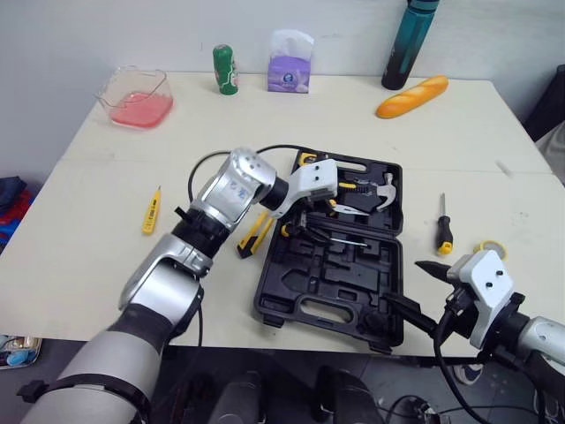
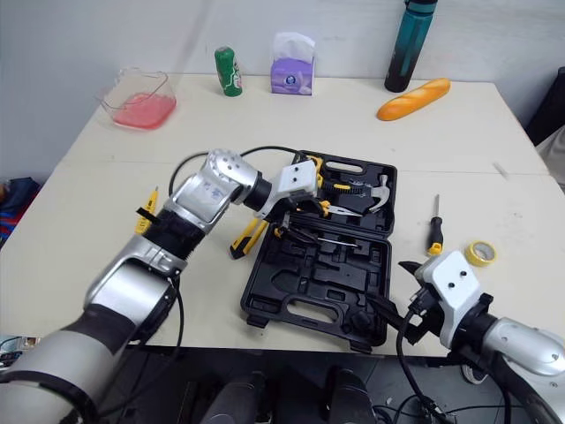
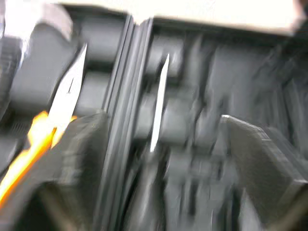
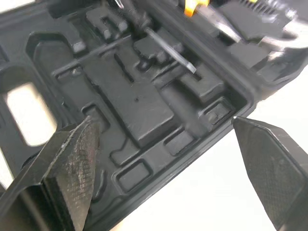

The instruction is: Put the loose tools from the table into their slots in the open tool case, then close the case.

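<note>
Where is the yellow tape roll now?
In the right eye view, the yellow tape roll lies on the table, just right of the screwdriver beside the open tool case.

Your left end effector (image 1: 298, 223) hangs over the far half of the open tool case (image 1: 291, 291), left of the hammer (image 1: 382, 189). Your right end effector (image 1: 403, 283), fingers spread, is at the case's near right corner. A utility knife (image 1: 254, 237) lies against the case's left edge.

The table (image 1: 106, 203) is evenly and brightly lit. Soft, faint shadows are cast beside the tool case (image 1: 309, 274).
</note>
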`<act>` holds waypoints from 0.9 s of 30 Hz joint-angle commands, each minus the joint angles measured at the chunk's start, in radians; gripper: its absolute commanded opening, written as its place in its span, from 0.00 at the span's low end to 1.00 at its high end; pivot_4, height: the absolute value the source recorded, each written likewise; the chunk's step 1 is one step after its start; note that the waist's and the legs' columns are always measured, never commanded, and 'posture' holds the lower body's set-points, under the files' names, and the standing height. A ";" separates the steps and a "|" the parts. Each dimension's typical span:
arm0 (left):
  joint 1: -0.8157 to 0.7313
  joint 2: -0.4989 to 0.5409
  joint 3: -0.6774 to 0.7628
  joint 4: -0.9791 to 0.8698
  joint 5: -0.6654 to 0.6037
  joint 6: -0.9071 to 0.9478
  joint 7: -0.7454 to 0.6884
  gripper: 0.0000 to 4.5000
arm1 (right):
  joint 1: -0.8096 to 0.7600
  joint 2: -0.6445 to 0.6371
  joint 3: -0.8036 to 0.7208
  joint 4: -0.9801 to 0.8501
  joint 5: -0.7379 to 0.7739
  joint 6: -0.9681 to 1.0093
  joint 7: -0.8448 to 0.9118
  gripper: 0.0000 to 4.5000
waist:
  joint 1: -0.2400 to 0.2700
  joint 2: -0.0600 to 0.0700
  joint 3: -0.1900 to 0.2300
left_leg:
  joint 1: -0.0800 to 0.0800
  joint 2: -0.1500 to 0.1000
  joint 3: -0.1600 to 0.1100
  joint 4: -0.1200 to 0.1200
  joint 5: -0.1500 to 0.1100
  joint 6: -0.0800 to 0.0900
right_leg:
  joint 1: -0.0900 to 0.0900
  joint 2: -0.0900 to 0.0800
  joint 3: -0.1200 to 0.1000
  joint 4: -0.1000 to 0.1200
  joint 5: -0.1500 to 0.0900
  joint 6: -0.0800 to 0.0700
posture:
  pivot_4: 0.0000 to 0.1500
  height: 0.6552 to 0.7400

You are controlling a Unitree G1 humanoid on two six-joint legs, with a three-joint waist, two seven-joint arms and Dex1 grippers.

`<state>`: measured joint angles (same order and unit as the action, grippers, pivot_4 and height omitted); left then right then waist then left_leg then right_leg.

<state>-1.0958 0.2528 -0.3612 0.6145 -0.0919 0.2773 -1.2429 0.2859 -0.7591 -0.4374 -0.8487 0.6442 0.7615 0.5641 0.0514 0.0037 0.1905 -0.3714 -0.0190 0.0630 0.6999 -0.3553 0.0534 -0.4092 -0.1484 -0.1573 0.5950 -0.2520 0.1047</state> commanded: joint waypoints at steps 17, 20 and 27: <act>-0.013 -0.069 -0.007 0.359 0.191 -0.219 0.088 0.01 | -0.019 -0.007 -0.012 -0.013 0.026 0.004 0.002 1.00 | 0.005 -0.001 -0.001 | 0.000 -0.003 0.002 0.000 0.000 0.003 | 0.001 -0.001 -0.002 -0.003 0.003 0.004 | 1.00 0.91; 0.026 -0.059 -0.058 0.313 0.230 -0.188 0.057 0.01 | -0.013 -0.006 -0.012 -0.010 0.022 0.001 0.005 1.00 | 0.004 -0.002 -0.006 | 0.002 -0.002 0.002 0.000 -0.001 0.004 | 0.003 -0.001 -0.001 -0.003 0.003 0.004 | 1.00 0.91; 0.085 -0.041 -0.081 0.241 0.255 -0.145 0.059 0.01 | -0.002 -0.011 -0.025 -0.002 0.019 -0.004 0.013 1.00 | 0.001 -0.006 -0.015 | 0.002 -0.001 0.001 0.000 -0.001 0.004 | 0.003 -0.001 -0.001 -0.004 0.003 0.004 | 1.00 0.91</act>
<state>-1.0760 0.2002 -0.3679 0.8158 0.0845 0.0885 -1.1702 0.2825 -0.7606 -0.4374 -0.8466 0.6578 0.7673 0.5691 0.0528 -0.0027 0.1755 -0.3690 -0.0202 0.0644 0.6996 -0.3567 0.0570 -0.4060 -0.1491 -0.1579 0.5908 -0.2492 0.1085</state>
